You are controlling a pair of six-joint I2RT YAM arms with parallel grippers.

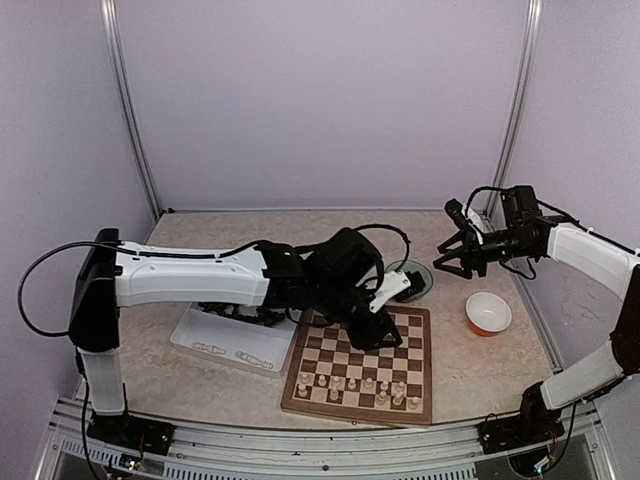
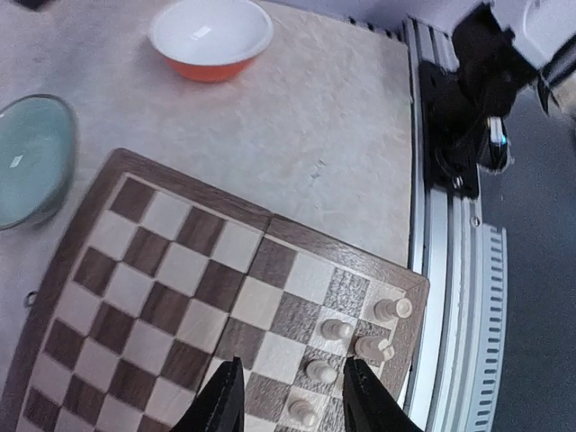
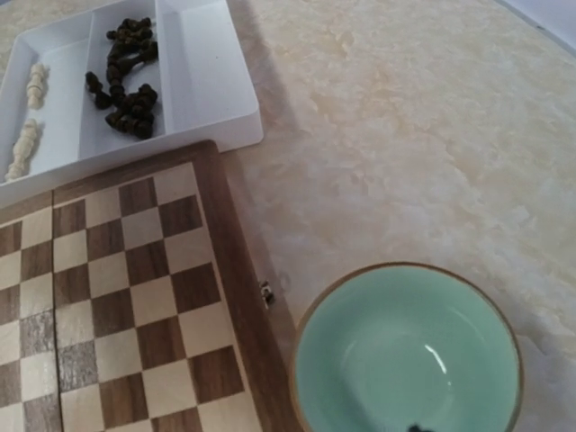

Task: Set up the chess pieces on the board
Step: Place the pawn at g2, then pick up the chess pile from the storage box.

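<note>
Your left jaws stand parted and empty, high above the board [image 2: 162, 297]; your right jaws gape empty.

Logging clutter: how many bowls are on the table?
2: a pale green bowl beside the chessboard's far edge, an orange bowl right of it. The left arm could hide more.

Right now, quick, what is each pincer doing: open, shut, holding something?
Left pincer: open, holding nothing.
Right pincer: open, holding nothing.
</note>
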